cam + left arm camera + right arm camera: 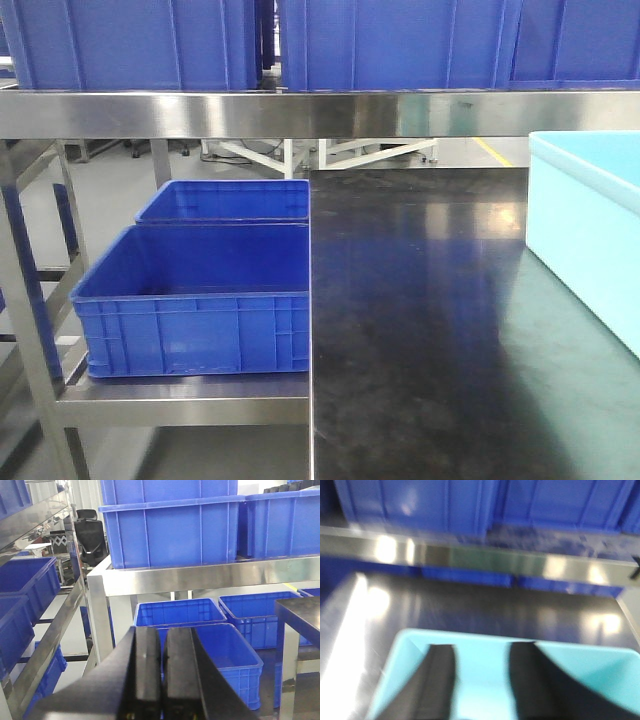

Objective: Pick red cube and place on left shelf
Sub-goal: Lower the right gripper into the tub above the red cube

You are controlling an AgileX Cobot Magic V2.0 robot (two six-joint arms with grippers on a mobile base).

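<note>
The small red cube shows in no view, so its place cannot be told. The black left gripper (162,680) has its fingers together on nothing. The black right gripper (482,685) stands apart above a pale turquoise plastic tub (395,680). The stainless-steel left shelf (250,115) carries blue plastic crates (190,300). In my judgement the cube is light and rigid, best pinched across opposite flat faces.

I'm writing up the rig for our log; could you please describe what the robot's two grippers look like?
The left gripper has two flat, matte black fingers with squared tips, widening toward the base. The right gripper also shows two black fingers, too blurred for detail. No cables or markings are visible.
</note>
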